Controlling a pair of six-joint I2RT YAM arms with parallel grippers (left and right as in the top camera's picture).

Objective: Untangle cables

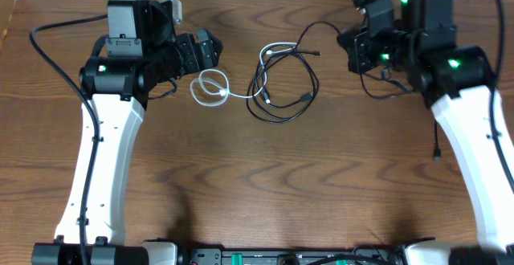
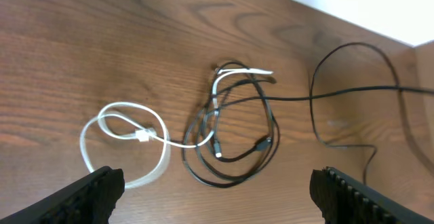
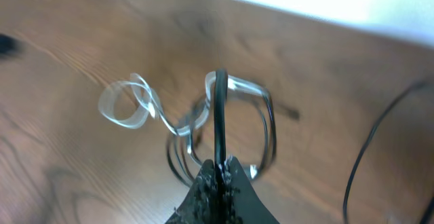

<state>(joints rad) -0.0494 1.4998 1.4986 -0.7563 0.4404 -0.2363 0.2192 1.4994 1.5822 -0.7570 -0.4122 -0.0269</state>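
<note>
The black cable [image 1: 285,114] lies in loose loops at the table's middle, tangled with the white cable [image 1: 210,88], whose round loop lies to the left. My left gripper [image 1: 210,52] is open and empty, high above and behind the white loop [image 2: 142,136]. Its fingers [image 2: 217,178] frame the black loops [image 2: 271,125]. My right gripper [image 1: 351,44] is shut on a strand of the black cable [image 3: 219,115] that rises from the tangle to its fingertips [image 3: 220,166]. The white loop also shows in the right wrist view [image 3: 122,123].
Thicker black robot wires hang by the right arm [image 1: 385,88], and the held black cable crosses the left wrist view [image 2: 352,47]. The brown wooden table [image 1: 265,193] ends at a pale far edge [image 2: 339,13].
</note>
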